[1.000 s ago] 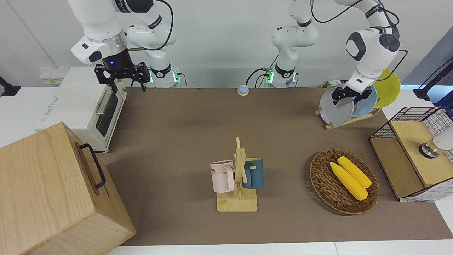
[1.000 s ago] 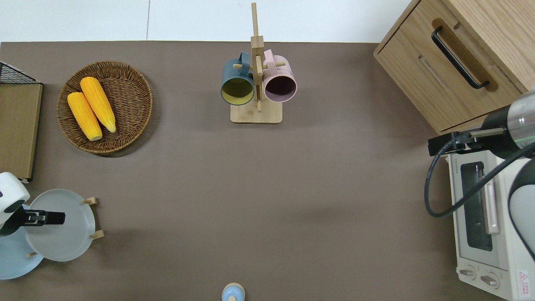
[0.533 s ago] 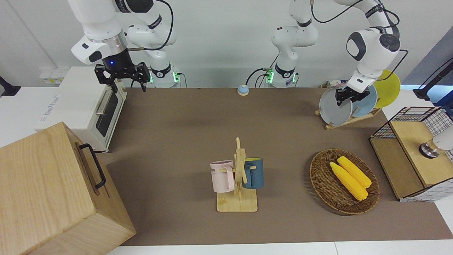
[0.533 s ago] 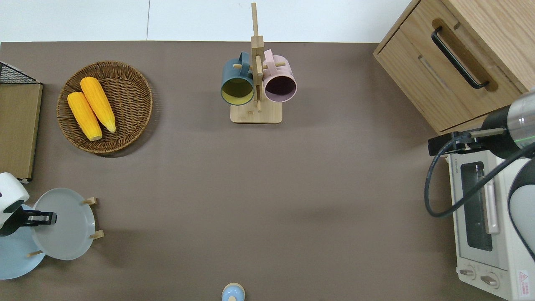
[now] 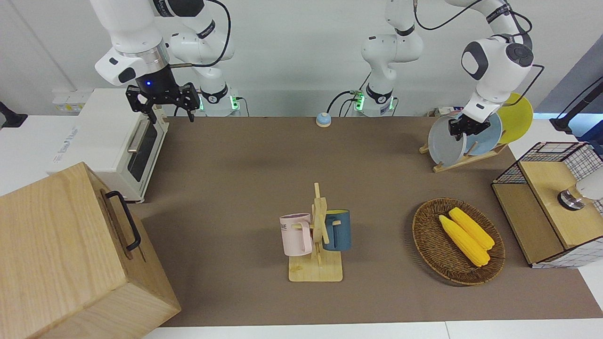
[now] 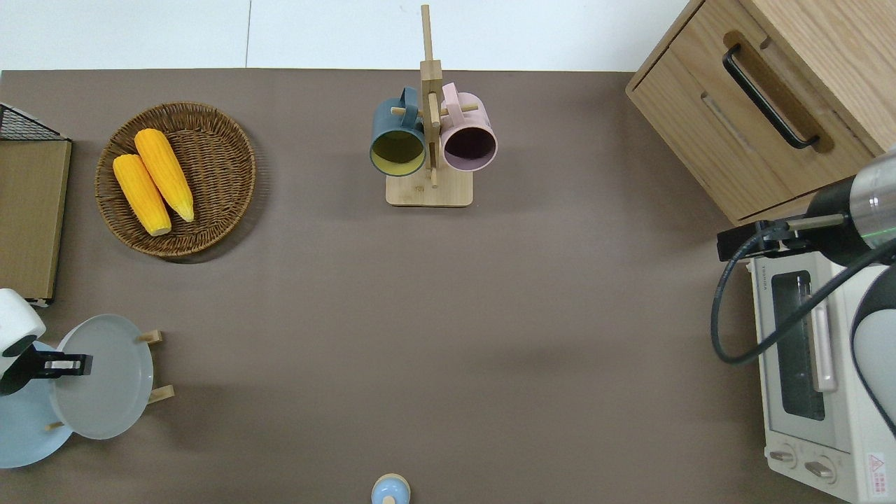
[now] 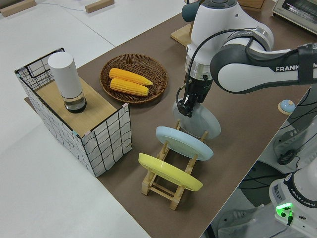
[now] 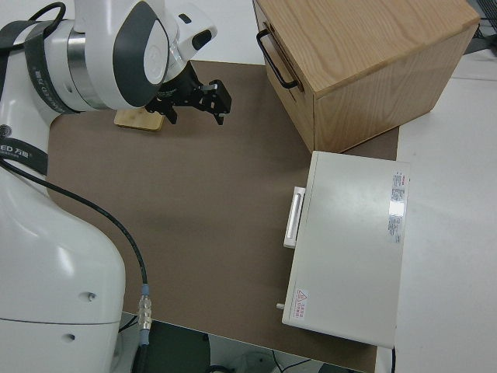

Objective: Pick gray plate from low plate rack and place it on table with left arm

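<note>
The round pale gray plate [image 5: 445, 141] leans in the low wooden slat rack [image 7: 171, 184], its upper rim between the left gripper's [image 5: 461, 128] black fingers [image 7: 186, 107]; whether they have clamped I cannot tell. Likely rigid, smooth and breakable, so grip squarely on the rim. The arm reads "FRANKA"; the right arm is parked.
</note>
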Controlling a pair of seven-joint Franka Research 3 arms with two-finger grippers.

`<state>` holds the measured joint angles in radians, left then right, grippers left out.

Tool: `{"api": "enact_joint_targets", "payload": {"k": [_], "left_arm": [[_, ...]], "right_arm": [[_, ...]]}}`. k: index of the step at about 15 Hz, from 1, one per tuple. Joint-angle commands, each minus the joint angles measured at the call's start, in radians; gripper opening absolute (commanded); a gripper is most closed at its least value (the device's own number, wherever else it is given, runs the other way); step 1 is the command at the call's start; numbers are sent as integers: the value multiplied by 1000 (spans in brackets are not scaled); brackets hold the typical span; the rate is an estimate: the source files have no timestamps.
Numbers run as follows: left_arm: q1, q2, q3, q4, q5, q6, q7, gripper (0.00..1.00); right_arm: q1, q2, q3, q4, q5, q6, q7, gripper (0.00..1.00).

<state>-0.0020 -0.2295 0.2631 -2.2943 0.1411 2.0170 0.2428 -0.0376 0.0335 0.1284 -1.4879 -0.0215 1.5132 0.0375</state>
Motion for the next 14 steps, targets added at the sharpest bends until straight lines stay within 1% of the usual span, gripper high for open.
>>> {"api": "enact_joint_targets", "payload": {"k": [1,2,4,8,12,14], "left_arm": [[5,-27,-1,-14,17,2,9,0],[4,-28,-2,1,17,-20,3,0],[-3,-27,-13,61,15,-90,-2,0],[-13,-27,-19,171,6,-227,-7,0],[-12,-27,-60,283,6,-369,-19,0],[-12,-28,-82,318,6,-418,-36,0]], "right_arm": [[-22,9,20,20,-3,-16,13,983],[-22,9,20,21,-3,-16,13,983],[-22,9,20,20,-3,-16,13,983],[-22,9,20,21,-3,-16,13,983],[-22,9,20,20,-3,-16,13,983],[-22,9,20,21,-3,-16,13,983]]}}
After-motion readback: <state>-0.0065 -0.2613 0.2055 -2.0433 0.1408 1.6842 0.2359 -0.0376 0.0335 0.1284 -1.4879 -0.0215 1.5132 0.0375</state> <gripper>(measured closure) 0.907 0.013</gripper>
